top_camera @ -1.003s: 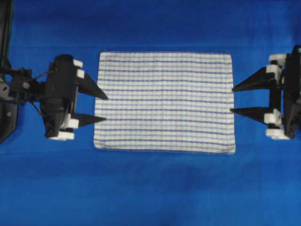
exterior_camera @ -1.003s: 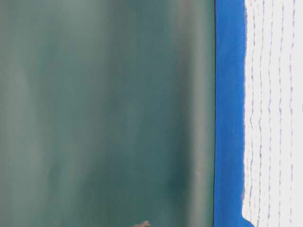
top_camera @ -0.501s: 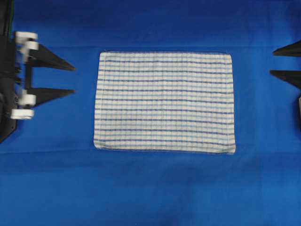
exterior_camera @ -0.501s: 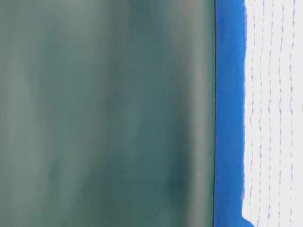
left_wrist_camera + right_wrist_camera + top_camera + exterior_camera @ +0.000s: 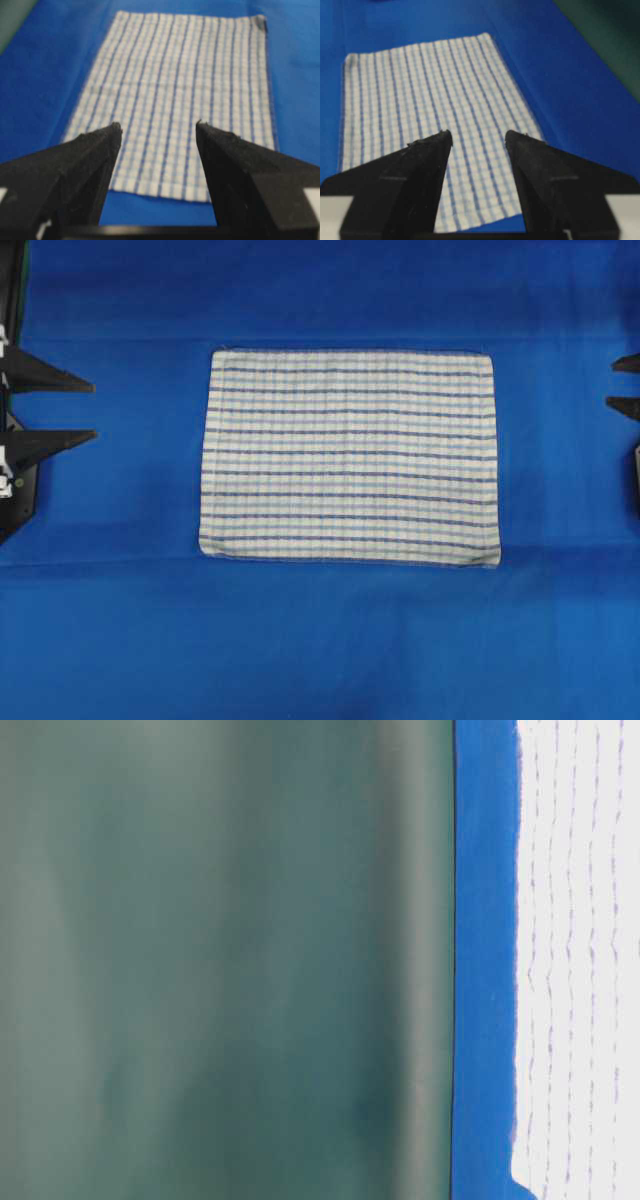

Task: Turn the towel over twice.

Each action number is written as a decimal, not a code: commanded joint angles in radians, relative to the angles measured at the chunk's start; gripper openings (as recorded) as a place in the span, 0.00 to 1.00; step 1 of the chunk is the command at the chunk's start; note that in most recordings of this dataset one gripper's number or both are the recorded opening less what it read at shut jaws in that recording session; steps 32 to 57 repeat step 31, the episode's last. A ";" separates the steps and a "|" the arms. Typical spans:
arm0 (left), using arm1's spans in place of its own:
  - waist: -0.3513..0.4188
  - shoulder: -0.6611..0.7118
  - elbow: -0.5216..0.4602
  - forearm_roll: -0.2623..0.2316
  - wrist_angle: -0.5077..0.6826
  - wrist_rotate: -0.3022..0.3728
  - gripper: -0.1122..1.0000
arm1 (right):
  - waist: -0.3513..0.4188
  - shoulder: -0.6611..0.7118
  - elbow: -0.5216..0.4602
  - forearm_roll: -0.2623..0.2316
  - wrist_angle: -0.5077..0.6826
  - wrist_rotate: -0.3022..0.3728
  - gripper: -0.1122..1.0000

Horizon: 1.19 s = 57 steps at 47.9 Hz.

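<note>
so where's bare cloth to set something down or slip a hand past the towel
Bare blue tablecloth borders the towel on every side, widest along the overhead view's bottom. The strip along the top is tightest.

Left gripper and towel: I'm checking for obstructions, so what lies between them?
Nothing but bare blue tablecloth separates the left gripper from the towel, as the overhead view shows.

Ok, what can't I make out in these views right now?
- Right gripper: overhead view, the frame edge cuts off all but its fingers' tips.
- Left gripper: body cut off at the overhead view's edge.
- Towel: table-level view, overexposed, stripes faint.
- Towel's underside: hidden, lying flat on the tablecloth.
</note>
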 commanded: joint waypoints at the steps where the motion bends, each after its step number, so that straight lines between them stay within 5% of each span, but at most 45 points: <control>1: 0.003 -0.011 0.012 -0.003 -0.009 -0.008 0.61 | -0.023 0.003 0.009 -0.005 -0.026 0.011 0.60; 57: 0.015 -0.017 0.041 -0.003 -0.011 -0.012 0.61 | -0.061 0.026 0.034 -0.005 -0.069 0.032 0.56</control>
